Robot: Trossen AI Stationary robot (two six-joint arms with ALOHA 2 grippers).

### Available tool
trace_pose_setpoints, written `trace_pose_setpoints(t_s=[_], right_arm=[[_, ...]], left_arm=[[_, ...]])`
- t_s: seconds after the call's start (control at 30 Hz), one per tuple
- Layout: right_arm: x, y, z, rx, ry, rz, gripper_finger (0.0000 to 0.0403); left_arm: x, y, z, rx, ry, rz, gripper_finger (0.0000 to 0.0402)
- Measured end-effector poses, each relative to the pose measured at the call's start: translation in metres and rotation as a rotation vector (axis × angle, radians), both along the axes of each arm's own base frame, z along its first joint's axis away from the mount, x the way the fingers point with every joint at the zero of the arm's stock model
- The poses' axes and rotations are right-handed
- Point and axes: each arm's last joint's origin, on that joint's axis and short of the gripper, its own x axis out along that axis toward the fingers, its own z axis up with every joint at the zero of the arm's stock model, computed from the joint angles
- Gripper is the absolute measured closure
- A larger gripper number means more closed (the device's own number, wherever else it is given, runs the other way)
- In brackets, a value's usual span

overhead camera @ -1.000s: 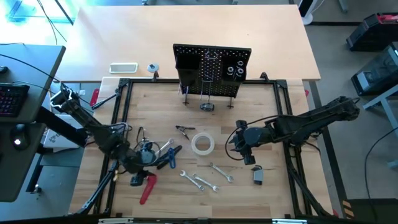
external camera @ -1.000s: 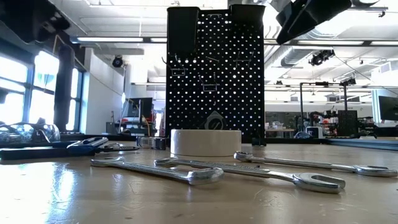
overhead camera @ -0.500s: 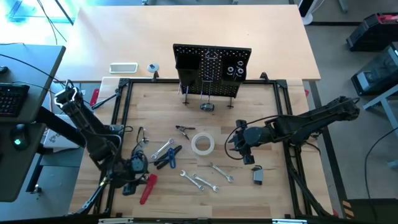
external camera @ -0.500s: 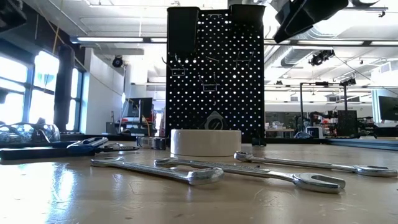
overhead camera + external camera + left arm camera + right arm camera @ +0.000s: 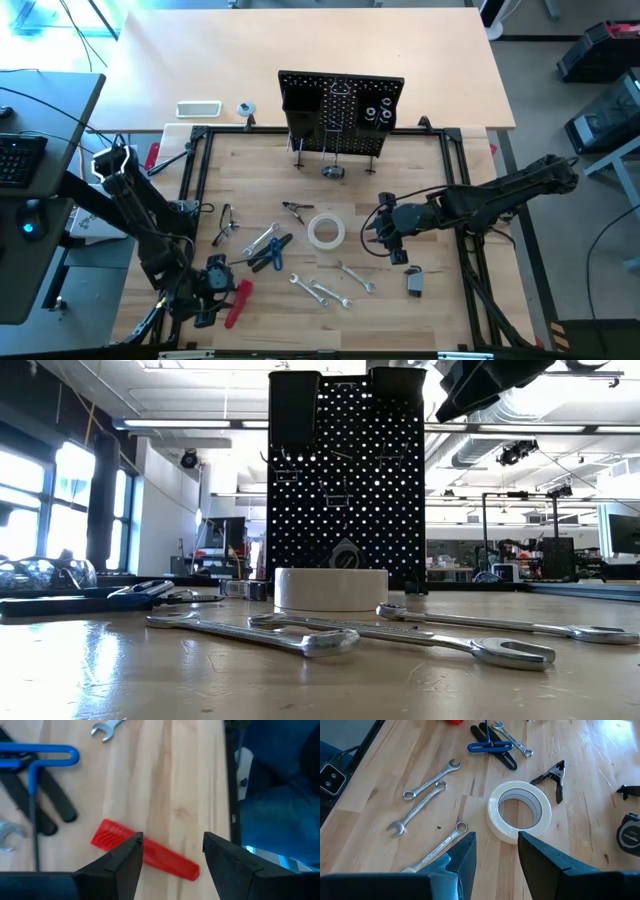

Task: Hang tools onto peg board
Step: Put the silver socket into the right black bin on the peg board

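Tools lie flat on the wooden surface in front of the upright peg board: the white tape roll in the middle, three wrenches nearer the front edge, the blue-handled hex key to their left. My left gripper hangs above the red-handled tool at the front left corner, its jaws apart and holding nothing. My right gripper waits just to the right of the tape roll, jaws apart too, with a small tape measure lying on the surface near it.

Overhead, table-level and two wrist cameras all share the table.
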Motion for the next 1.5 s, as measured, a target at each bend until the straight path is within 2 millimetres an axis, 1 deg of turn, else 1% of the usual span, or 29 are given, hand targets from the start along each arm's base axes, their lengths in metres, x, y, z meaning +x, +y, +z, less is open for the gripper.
trace_pose_setpoints(t_s=[0.17,0.4,0.57,0.67,0.8,0.93,1.2,1.4,1.5], right_arm=[[0.0,0.0,0.001,0.001,-0.007,0.001,0.0263],[0.001,0.0,0.001,0.003,-0.021,0.003,0.0263],[0.001,0.0,0.001,0.003,-0.02,0.003,0.0263],[0.001,0.0,0.001,0.003,-0.019,0.003,0.0263],[0.001,0.0,0.001,0.003,-0.018,0.003,0.0263],[0.001,0.002,0.001,0.0,-0.018,0.012,0.0263],[-0.001,0.007,0.001,-0.011,-0.021,0.023,0.0263],[-0.002,0.012,0.001,-0.026,-0.026,0.025,0.0263],[-0.003,0.014,0.001,-0.027,-0.026,0.032,0.0263]], left_arm=[[-0.002,-0.005,-0.005,0.025,-0.004,-0.009,0.0202],[-0.003,-0.004,-0.024,0.156,0.075,0.004,0.0202],[-0.003,-0.003,-0.031,0.221,0.102,0.03,0.0202],[-0.007,-0.002,-0.034,0.261,0.101,0.058,0.0202],[-0.018,-0.002,-0.035,0.293,0.076,0.116,0.0202],[-0.026,-0.004,-0.035,0.29,0.029,0.156,0.0202],[-0.026,-0.005,-0.034,0.285,0.001,0.168,0.0202],[-0.028,-0.002,-0.049,0.252,0.019,0.162,0.0202],[-0.028,-0.001,-0.051,0.25,0.016,0.172,0.0202]])
